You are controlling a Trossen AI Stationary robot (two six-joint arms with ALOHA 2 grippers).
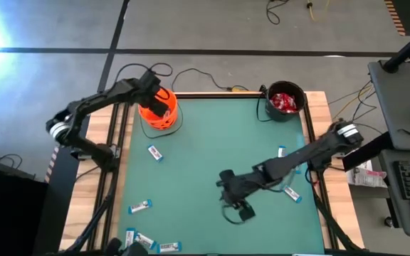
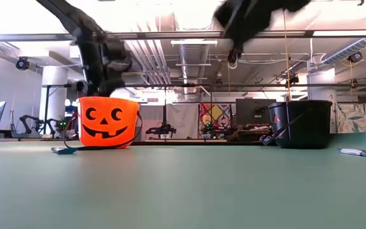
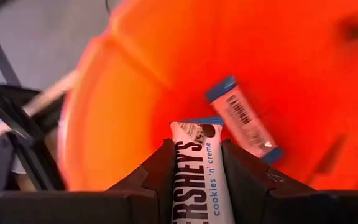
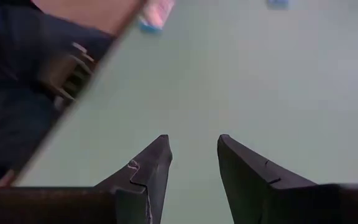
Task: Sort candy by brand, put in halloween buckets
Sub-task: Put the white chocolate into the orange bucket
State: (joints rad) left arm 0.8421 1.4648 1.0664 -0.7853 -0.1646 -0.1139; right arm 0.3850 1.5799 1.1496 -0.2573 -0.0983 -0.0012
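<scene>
My left gripper (image 1: 161, 99) hangs over the orange pumpkin-face bucket (image 1: 156, 117) at the table's far left and is shut on a blue-and-white bar (image 3: 197, 171). Another such bar (image 3: 244, 121) lies inside that bucket (image 3: 291, 56). The black bucket (image 1: 270, 108) at the far right holds red packets (image 1: 285, 102). My right gripper (image 1: 238, 209) hovers open above the bare mat near the table's middle (image 4: 193, 146). Several loose blue-and-white bars lie on the mat, one at the left (image 1: 154, 152) and one at the right (image 1: 292, 193). My left gripper pinches the blue-and-white bar between its two fingers (image 3: 157, 168), which lie on the bar's two long sides (image 3: 180, 155). The bar runs along the fingers, and its free end (image 3: 196, 127) sticks out past the fingertips. It is held in the orange bucket's opening.
More bars lie along the near left edge (image 1: 144, 240) and mid left (image 1: 139, 208); one sits by the right arm (image 1: 282, 151). Cables run behind the far edge. The green mat (image 1: 205, 156) between the buckets is bare.
</scene>
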